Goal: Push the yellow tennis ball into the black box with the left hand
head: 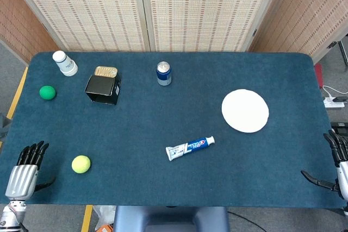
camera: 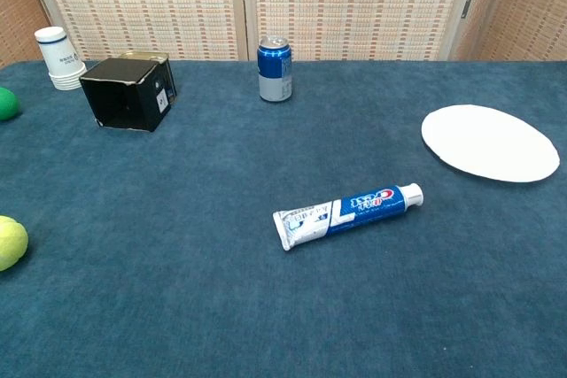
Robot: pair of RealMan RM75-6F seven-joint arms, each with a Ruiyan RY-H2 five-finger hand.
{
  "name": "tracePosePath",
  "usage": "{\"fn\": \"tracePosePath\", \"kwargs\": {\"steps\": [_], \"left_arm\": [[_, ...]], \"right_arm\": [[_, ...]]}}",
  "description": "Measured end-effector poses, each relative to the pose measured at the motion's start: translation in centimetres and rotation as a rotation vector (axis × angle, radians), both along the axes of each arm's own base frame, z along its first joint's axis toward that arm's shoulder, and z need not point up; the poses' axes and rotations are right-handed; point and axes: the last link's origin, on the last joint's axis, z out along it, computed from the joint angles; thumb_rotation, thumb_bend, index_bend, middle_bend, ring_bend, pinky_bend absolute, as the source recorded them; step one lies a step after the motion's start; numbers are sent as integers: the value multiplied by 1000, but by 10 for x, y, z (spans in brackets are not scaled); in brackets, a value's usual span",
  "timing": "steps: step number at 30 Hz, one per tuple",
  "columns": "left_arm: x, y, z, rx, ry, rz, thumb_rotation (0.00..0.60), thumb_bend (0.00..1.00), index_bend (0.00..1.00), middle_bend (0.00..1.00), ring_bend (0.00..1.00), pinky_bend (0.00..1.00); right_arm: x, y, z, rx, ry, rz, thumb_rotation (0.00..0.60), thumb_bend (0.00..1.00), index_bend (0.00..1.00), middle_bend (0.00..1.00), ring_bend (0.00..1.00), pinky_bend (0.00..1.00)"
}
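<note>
The yellow tennis ball lies near the table's front left; the chest view cuts it off at the left edge. The black box lies on its side at the back left, its open mouth toward the front. My left hand is open at the front left corner, left of the ball and apart from it, fingers pointing away from me. My right hand is open at the front right edge, holding nothing. Neither hand shows in the chest view.
A green ball and a stack of white paper cups sit left of the box. A gold tin lies behind it. A blue can stands mid-back, a toothpaste tube lies centre, a white plate right.
</note>
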Motion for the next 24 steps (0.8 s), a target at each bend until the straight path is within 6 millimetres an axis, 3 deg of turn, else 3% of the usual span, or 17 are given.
{"fn": "tracePosePath", "kwargs": {"steps": [18,20,22,24], "left_arm": [[22,-7,20,43,-45,-113,464,145,2,0,0,0],[22,-6,20,50,-36,-120,463,165,51,0,0,0],[22,-5,21,64,-23,-131,462,191,160,35,33,126],[24,-3,23,91,-20,-161,460,216,325,234,228,396]], "right_arm": [[4,-4,-9,46,32,-14,411,0,0,0,0,0],[5,-5,-11,52,35,-13,411,0,0,0,0,0],[6,-6,-12,58,40,-13,411,0,0,0,0,0],[6,-7,-13,69,46,-14,411,0,0,0,0,0]]}}
